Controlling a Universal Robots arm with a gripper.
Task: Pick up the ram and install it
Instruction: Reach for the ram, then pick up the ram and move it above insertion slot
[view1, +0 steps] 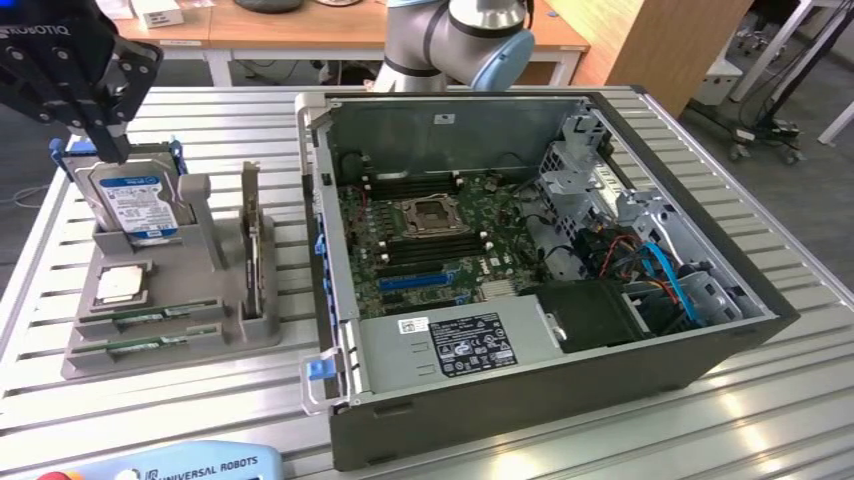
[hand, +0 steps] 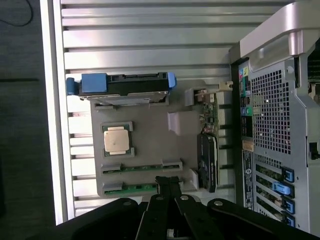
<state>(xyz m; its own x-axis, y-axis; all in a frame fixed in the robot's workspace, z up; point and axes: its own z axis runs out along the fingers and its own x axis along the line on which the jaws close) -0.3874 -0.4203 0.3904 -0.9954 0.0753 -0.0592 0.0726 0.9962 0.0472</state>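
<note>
Two green ram sticks lie edge-up in slots at the front of a grey holder (view1: 200, 335): one (view1: 144, 316) (hand: 135, 168) just behind the other (view1: 138, 346) (hand: 131, 188). My black gripper (view1: 112, 150) (hand: 168, 184) hangs above the holder, over its hard-drive end in the exterior view, shut with nothing between its fingers. In the wrist view its closed fingertips show beside one end of the ram slots. The open computer case (view1: 747, 330) lies on the exterior view's right, with its motherboard (view1: 461, 255) exposed.
The holder also carries a blue-labelled hard drive (view1: 134, 205) (hand: 125, 86), a square silver processor (view1: 120, 283) (hand: 116, 140) and an upright card (view1: 250, 225) (hand: 207, 160). All of this rests on a slatted metal table (view1: 747, 420). The case wall (hand: 272, 125) is close to the holder.
</note>
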